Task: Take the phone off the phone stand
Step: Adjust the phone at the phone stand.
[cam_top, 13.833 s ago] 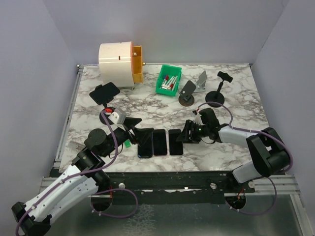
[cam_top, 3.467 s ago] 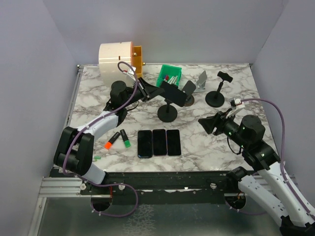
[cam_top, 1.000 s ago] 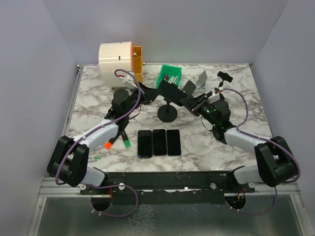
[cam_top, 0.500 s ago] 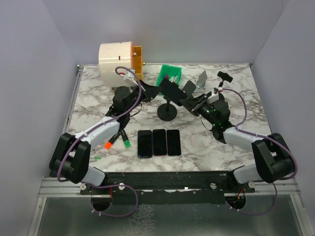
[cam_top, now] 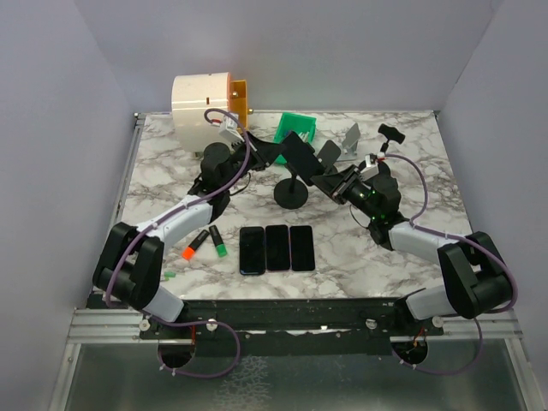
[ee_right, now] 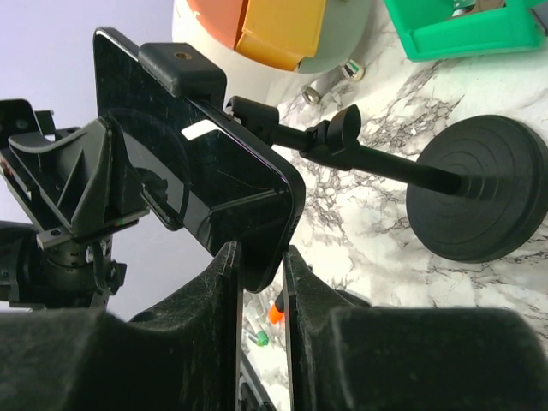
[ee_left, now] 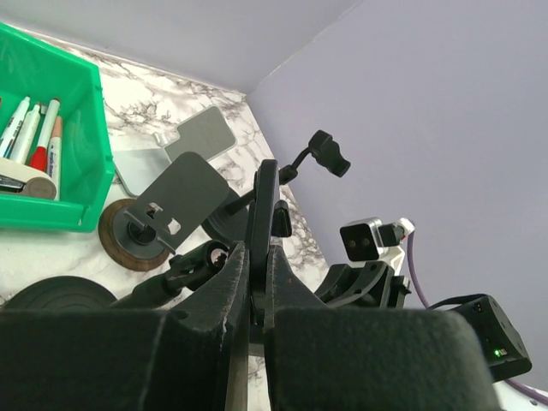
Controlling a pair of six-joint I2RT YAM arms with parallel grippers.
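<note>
**A:** Above the base of the phone stand (cam_top: 292, 193), seen from overhead, the phone (cam_top: 300, 154) sits tilted in the clamp, clear of the worktop (cam_top: 342, 257). The left jaws are on the stand's left, the right jaws on its right.

**B:** And the left wrist view?

**A:** The phone shows edge-on. The left jaws are narrow, pinching that thin edge just above the stand's arm.

**B:** The right wrist view?

**A:** Narrow too, closed over the phone's lower corner, below the stand's clamp.

**B:** How will it handle?

**A:** Probably stiff, glossy, slippery, and the glass could break. Hold its side edges, away from the clamp.
</note>
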